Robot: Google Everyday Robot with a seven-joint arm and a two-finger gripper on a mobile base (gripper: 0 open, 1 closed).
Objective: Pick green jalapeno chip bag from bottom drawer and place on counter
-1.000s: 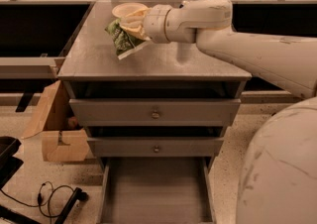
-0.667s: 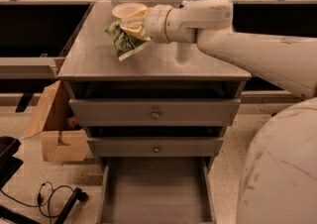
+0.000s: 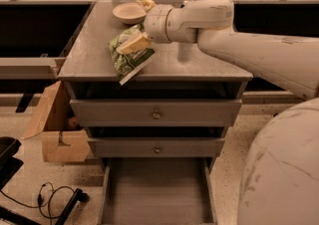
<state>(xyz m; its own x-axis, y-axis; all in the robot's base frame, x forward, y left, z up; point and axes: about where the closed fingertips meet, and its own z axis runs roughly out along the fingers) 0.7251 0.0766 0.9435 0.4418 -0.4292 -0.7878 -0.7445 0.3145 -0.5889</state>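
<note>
The green jalapeno chip bag [image 3: 128,59] lies on the counter [image 3: 199,67] near its front left, one corner just over the front edge. My gripper [image 3: 138,24] is above the counter over the bag. Its fingers are spread: one cream finger [image 3: 132,44] rests on top of the bag, the other points up beside the bowl. The bottom drawer [image 3: 157,191] is pulled open below, and its grey floor shows nothing in it.
A shallow cream bowl [image 3: 128,12] sits at the back of the counter, close behind the gripper. Two shut drawers with round knobs [image 3: 156,115] are above the open one. A cardboard box [image 3: 55,132] and cables [image 3: 55,199] are on the floor at left.
The bag has come down toward the counter's front edge and now rests on the top. The gripper's fingers have spread apart over it.
</note>
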